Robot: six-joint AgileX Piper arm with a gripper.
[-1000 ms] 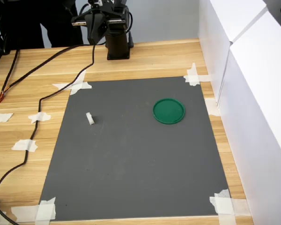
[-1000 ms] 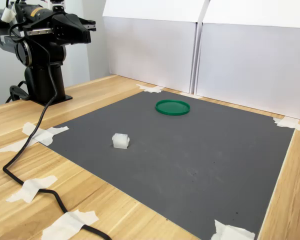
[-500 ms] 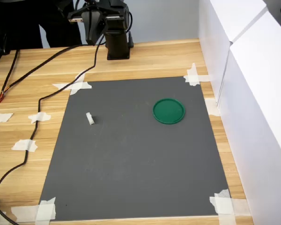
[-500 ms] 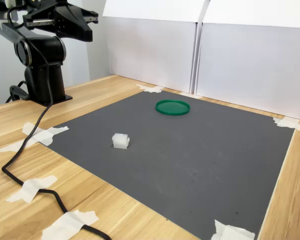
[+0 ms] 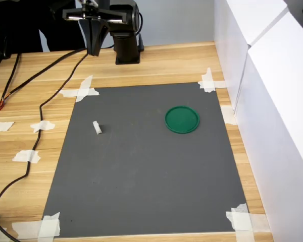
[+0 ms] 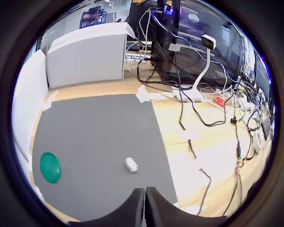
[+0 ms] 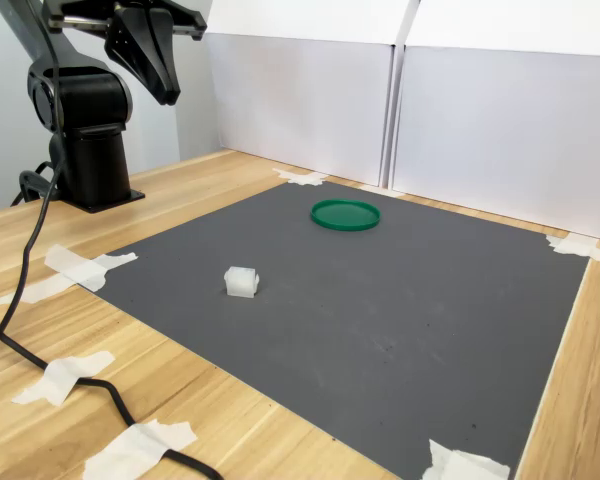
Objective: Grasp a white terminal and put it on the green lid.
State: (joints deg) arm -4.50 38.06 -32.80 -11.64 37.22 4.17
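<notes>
Nothing done yet: the clenched gripper (image 6: 145, 201) hangs empty (high up), terminal (image 5: 97, 127) apart from lid (image 5: 182, 119).

Both exterior views are bright and evenly lit, soft light with hardly any hard shadows. The white panels (image 5: 272, 101) near three o'clock in the first exterior view are close to washed out. The grey mat (image 7: 380, 300) looks matte, without glare, and the wooden table (image 5: 156, 63) carries only a faint sheen. The wrist view is a fisheye: a black ring darkens its whole rim, straight edges bow outward, and the background toward twelve and two o'clock is slightly soft. Sharpness elsewhere is fair.
</notes>
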